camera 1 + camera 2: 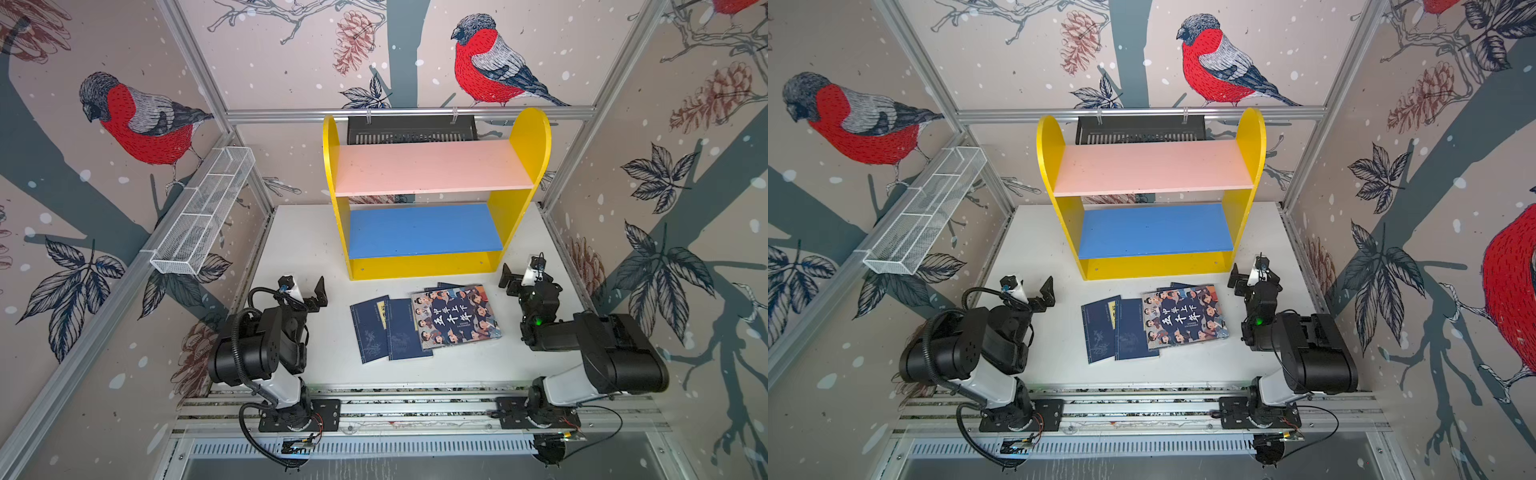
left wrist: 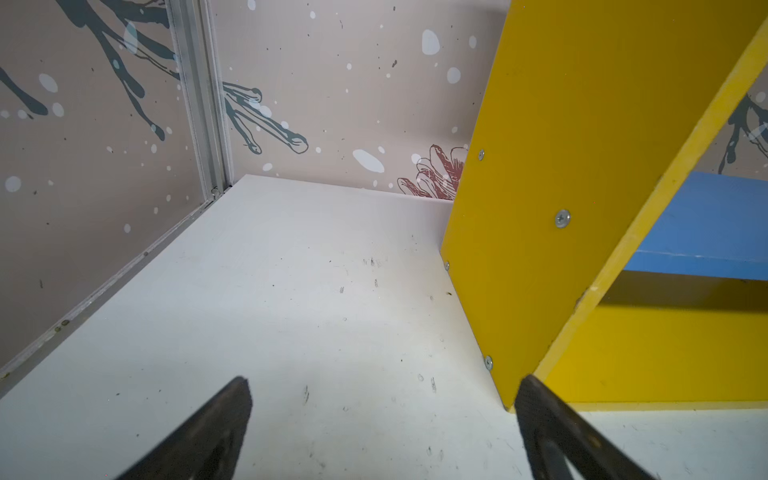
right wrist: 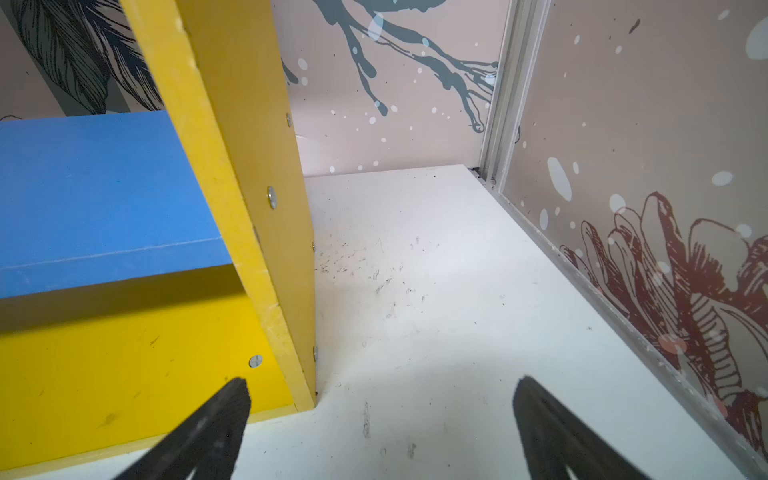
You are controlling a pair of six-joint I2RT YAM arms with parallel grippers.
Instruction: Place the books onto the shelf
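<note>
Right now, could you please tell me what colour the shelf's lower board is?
Blue. The lower board shows best in a top view.

The left end effector [image 2: 383, 382] gapes empty over the white table [image 2: 291, 291] beside the shelf [image 2: 561, 166].

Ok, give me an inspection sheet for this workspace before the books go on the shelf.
Surface: white tabletop, scuffed with small dark marks.
Job's things: large illustrated paperback with faces lies flat, overlapping thin navy paperbacks, in front of the yellow-sided two-tier shelf; its pink board and blue board are bare.
Clutter: white wire mesh tray on the side rail; black slotted basket behind the shelf.
Jaws: left jaws and right jaws wide open, empty, flanking the shelf's front.
Cables: black corrugated hose looped around the left arm; thin wires at the right base.
Surroundings: bird-print wall panels, aluminium frame.
</note>
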